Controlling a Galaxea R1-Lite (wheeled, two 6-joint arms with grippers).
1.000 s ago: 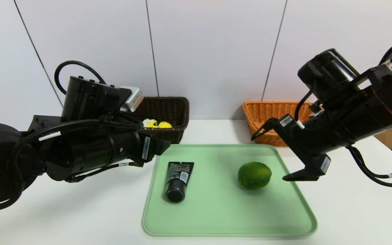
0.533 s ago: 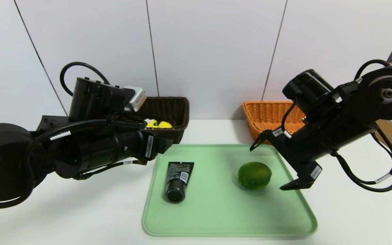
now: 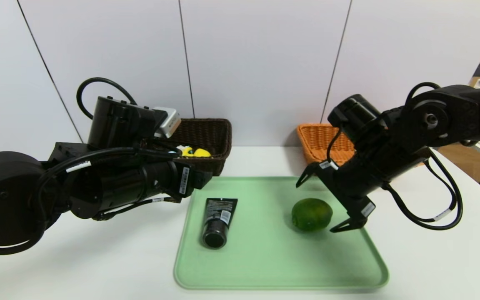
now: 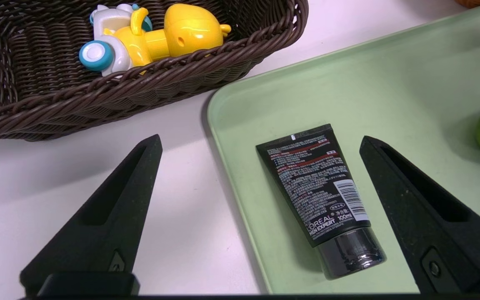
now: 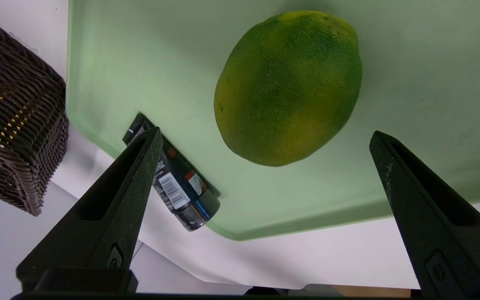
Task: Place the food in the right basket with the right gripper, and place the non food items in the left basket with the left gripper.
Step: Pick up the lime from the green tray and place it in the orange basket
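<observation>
The lime (image 3: pixel 311 214) lies untouched; the right gripper (image 3: pixel 319 202), fingers spread, has apparently dropped closer.

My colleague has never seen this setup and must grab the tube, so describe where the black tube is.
Find the pale green tray in the middle of the white table. The black tube lies flat on the tray's left half, cap toward the robot. Its only tray neighbour is a round green fruit; the tube is long, black, with white label text.
</observation>
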